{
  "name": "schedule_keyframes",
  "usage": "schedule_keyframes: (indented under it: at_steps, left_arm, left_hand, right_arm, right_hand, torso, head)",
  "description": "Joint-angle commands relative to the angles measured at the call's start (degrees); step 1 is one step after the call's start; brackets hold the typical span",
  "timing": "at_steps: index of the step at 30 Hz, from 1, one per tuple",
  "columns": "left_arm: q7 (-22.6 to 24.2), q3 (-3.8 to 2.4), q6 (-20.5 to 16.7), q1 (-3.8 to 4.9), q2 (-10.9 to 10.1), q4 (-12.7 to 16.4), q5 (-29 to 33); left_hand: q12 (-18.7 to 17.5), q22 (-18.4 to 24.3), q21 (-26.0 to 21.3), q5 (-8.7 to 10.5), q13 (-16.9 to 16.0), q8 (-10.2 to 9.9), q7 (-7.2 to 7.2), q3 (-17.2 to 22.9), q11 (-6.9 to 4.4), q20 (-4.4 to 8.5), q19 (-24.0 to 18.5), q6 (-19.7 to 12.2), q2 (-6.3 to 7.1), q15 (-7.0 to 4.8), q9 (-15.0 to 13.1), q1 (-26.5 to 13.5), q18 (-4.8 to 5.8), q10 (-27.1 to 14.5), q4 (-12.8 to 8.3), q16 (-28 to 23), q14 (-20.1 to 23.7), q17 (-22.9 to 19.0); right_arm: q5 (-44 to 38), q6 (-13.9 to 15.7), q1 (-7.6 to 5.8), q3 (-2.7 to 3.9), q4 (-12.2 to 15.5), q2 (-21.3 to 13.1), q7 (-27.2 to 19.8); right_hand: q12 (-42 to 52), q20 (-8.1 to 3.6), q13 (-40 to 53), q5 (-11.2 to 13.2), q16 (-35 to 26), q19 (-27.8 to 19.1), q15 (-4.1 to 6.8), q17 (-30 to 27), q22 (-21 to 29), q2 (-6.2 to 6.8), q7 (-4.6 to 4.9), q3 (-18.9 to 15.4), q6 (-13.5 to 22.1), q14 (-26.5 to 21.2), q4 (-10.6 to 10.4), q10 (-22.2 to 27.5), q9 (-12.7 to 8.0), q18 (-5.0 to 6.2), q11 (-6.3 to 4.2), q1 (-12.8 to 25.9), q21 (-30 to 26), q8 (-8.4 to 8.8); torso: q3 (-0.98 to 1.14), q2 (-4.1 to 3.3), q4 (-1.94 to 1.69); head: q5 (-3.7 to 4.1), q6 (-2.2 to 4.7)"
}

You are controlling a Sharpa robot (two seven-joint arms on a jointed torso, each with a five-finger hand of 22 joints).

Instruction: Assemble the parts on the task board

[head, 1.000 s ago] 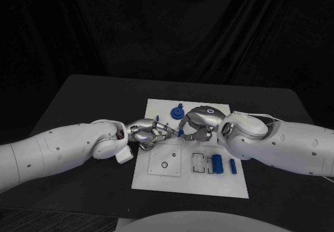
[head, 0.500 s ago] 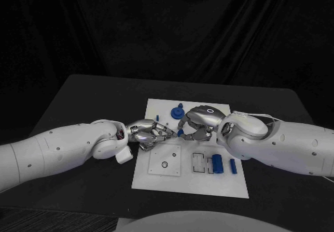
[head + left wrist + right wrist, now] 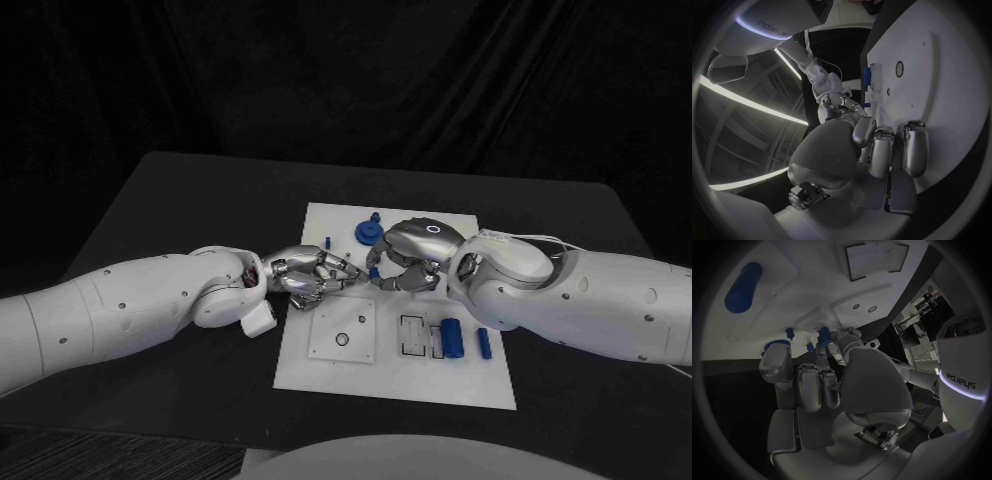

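The white task board (image 3: 404,375) lies in the middle of the black table. My two hands meet fingertip to fingertip above its far-left part. My right hand (image 3: 411,258) pinches a small blue part (image 3: 374,271), also seen as the small blue part (image 3: 824,335). My left hand (image 3: 310,275) has its fingers curled and its fingertips (image 3: 842,342) reach that part; whether they grip it I cannot tell. A round blue piece (image 3: 371,233) and a thin blue peg (image 3: 327,242) stand at the board's far end. A blue cylinder (image 3: 450,338) and a blue bar (image 3: 483,343) lie to the right.
A square inset with a round hole (image 3: 342,335) sits on the board below my left hand, and rectangular slots (image 3: 413,336) lie beside the cylinder. The black table (image 3: 159,200) spreads wide on both sides of the board.
My left hand has edged right, closing the gap to my right hand and the small blue part. The right hand has shifted slightly left and up.
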State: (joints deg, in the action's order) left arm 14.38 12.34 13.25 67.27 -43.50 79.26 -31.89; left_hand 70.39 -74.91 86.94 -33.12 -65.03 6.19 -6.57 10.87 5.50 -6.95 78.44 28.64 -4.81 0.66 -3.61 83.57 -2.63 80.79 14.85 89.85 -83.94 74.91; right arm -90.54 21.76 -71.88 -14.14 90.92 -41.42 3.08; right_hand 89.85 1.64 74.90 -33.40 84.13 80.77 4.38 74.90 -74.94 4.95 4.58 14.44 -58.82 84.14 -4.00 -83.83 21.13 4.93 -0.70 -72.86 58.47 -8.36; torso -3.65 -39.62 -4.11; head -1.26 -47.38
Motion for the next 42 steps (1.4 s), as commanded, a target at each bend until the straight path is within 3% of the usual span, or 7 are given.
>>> schedule_keyframes:
  at_steps: [1, 16, 23, 31, 36, 42]
  left_arm:
    - [1.03, -0.02, -0.37, -0.12, 0.12, 0.19, 0.07]
    - [0.86, -0.02, -0.4, -0.12, -0.2, 0.35, 0.07]
    - [0.81, -0.02, -0.6, -0.12, -0.56, 0.46, 0.07]
    - [1.0, -0.02, -1.7, -0.12, -2.08, 1.25, 0.07]
    - [1.15, -0.02, -2.27, -0.12, -2.98, 1.88, 0.07]
    - [1.34, -0.02, -2.7, -0.11, -3.52, 2.32, 0.07]
  left_hand:
    - [19.61, -6.45, -0.31, 0.17, -24.97, -0.33, 0.04, 0.35, -3.03, 0.08, -0.44, -0.58, 0.1, -0.18, 0.06, -0.5, 0.08, 9.21, 0.08, 0.15, -6.06, 15.09]
    - [19.61, -6.12, -0.46, 0.17, -24.97, -0.35, 0.11, 0.44, -3.06, 0.08, -0.93, -0.54, 0.1, -0.19, 0.04, -0.51, -0.02, 9.21, 0.06, 0.15, -6.06, 15.09]
    - [19.61, -6.06, -0.49, 0.17, -24.97, -0.36, 0.12, 0.46, -3.07, 0.09, -1.03, -0.56, 0.11, -0.2, 0.04, -0.51, -0.04, 9.21, 0.04, 0.15, -6.06, 15.09]
    - [19.61, -6.11, -0.49, 0.19, -24.97, -0.25, 0.12, 0.51, -3.09, 0.09, -0.98, -0.13, 0.18, -0.21, -0.04, -0.53, -0.03, 9.21, 0.01, 0.15, -6.06, 15.09]
    - [19.61, -6.17, -0.49, 0.18, -24.97, -0.11, 0.08, 0.55, -3.1, 0.11, -0.94, 0.32, 0.33, -0.23, -0.13, -0.53, -0.02, 9.21, -0.09, 0.15, -6.06, 15.09]
    - [19.61, -6.18, -0.5, 0.16, -24.97, -0.05, 0.06, 0.57, -3.1, 0.11, -0.94, 0.51, 0.36, -0.24, -0.17, -0.53, -0.02, 9.21, -0.12, 0.15, -6.06, 15.09]
  right_arm:
    - [-0.27, -0.26, 0.01, 0.04, 0.07, 0.33, -0.2]
    - [-0.27, -0.56, 0.02, 0.04, -0.48, 0.74, 0.1]
    - [-0.8, -0.84, 0.02, 0.04, -1.06, 0.73, 0.35]
    - [-1.73, 0.62, 0.23, 0.03, -2.59, 1.02, -0.81]
    - [-1.85, 1.11, 0.65, 0.03, -3.7, 1.67, -1.21]
    - [-1.89, 0.91, 1.16, 0.03, -5.01, 2.39, -1.27]
  right_hand:
    - [0.15, 0.4, 15.1, 0.14, -0.32, 0.0, -0.33, 8.28, -5.57, -0.02, -0.13, 0.36, -0.41, 4.34, -0.03, -6.17, 0.18, 0.83, 0.48, -0.58, -0.31, -0.19]
    - [0.15, 0.53, 15.1, 0.45, -0.47, -0.1, -0.48, 8.12, -5.53, 0.02, 0.0, 0.57, -0.51, 4.29, 0.26, -6.17, 0.38, 0.88, 0.67, -0.83, -0.65, -0.27]
    - [0.15, 0.66, 15.1, 0.88, -0.54, -0.18, -0.63, 8.05, -5.5, 0.07, 0.13, 0.69, -0.58, 4.27, 0.45, -6.17, 0.55, 0.91, 0.84, -0.93, -0.93, -0.32]
    - [0.15, 0.85, 15.1, 2.06, -0.37, -0.08, -0.79, 8.24, -5.69, -0.03, 0.22, 0.79, -0.61, 4.31, 0.53, -6.17, 0.87, 0.85, 0.97, -0.85, -0.61, -0.4]
    - [0.15, 0.87, 15.1, 2.3, -0.37, -0.07, -0.8, 8.23, -5.7, -0.06, 0.21, 0.8, -0.62, 4.31, 0.55, -6.17, 0.93, 0.86, 0.97, -0.84, -0.63, -0.41]
    - [0.15, 0.9, 15.1, 2.72, -0.4, -0.1, -0.8, 8.2, -5.7, -0.06, 0.17, 0.81, -0.75, 4.31, 0.63, -6.17, 1.08, 0.89, 0.96, -0.88, -0.77, -0.5]
  torso:
    - [-0.02, -0.02, -0.07]
    - [-0.02, 0.0, 0.04]
    - [0.01, 0.04, -0.08]
    - [-0.01, 0.08, 0.09]
    - [0.06, 0.05, -0.14]
    - [0.05, 0.02, -0.1]
  head:
    - [0.1, 0.01]
    - [-0.17, -0.08]
    - [-0.05, -0.03]
    - [-0.21, 0.18]
    - [-0.01, 0.44]
    - [-0.31, 0.08]
